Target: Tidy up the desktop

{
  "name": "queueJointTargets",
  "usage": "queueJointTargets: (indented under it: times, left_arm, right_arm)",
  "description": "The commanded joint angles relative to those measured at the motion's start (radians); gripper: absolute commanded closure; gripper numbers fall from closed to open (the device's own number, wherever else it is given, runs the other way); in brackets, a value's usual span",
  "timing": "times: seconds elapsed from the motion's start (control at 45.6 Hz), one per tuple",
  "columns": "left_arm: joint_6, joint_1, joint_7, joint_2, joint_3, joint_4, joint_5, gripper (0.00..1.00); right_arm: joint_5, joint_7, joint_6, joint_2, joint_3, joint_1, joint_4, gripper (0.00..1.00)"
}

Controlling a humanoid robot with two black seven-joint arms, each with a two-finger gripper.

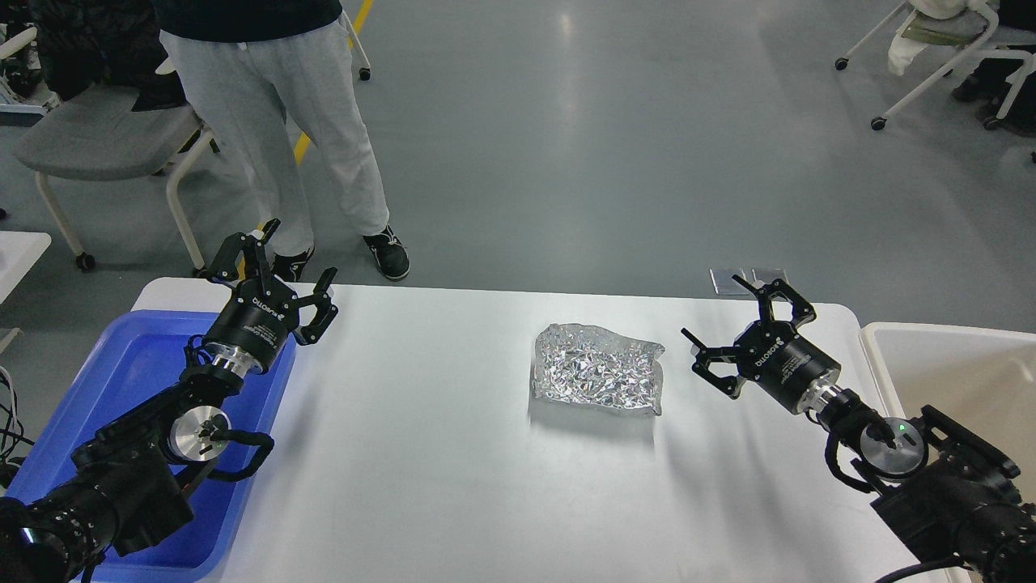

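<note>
The desktop is a wide white tabletop filling the lower part of the head view. A crumpled sheet of silver foil lies on it right of centre. My left gripper hovers open over the table's far left corner, above the blue tray's far edge, with nothing between its fingers. My right gripper stands open to the right of the foil, a short gap apart from it, and holds nothing.
A blue plastic tray sits at the left end under my left arm. A beige-white bin stands at the right edge. A person in grey trousers stands beyond the table's far left corner, beside chairs.
</note>
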Motion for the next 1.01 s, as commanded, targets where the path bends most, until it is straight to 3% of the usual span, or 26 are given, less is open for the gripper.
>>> queueJointTargets:
  times: [0.0,0.395,0.57,0.834,0.987]
  left_arm:
    - [0.001,0.000,0.002,-0.002,0.000,0.000,0.002,0.00]
    - [0.001,0.000,0.000,0.000,0.000,0.000,0.000,0.00]
    - [-0.001,0.000,0.000,0.000,0.000,0.000,0.000,0.00]
    - [0.001,0.000,0.000,0.000,0.000,0.000,0.000,0.00]
    - [-0.001,0.000,0.002,0.000,0.000,0.000,0.000,0.00]
  right_arm:
    - [-0.008,0.000,0.000,-0.013,-0.001,0.001,0.001,0.00]
    - [-0.011,0.000,0.011,-0.010,-0.003,-0.008,0.017,0.00]
    - [-0.018,0.000,0.003,-0.041,-0.001,-0.016,0.126,0.00]
    - [-0.143,0.000,-0.084,-0.256,-0.003,-0.017,0.433,0.00]
    - [-0.222,-0.003,-0.181,-0.447,-0.006,-0.022,0.714,0.00]
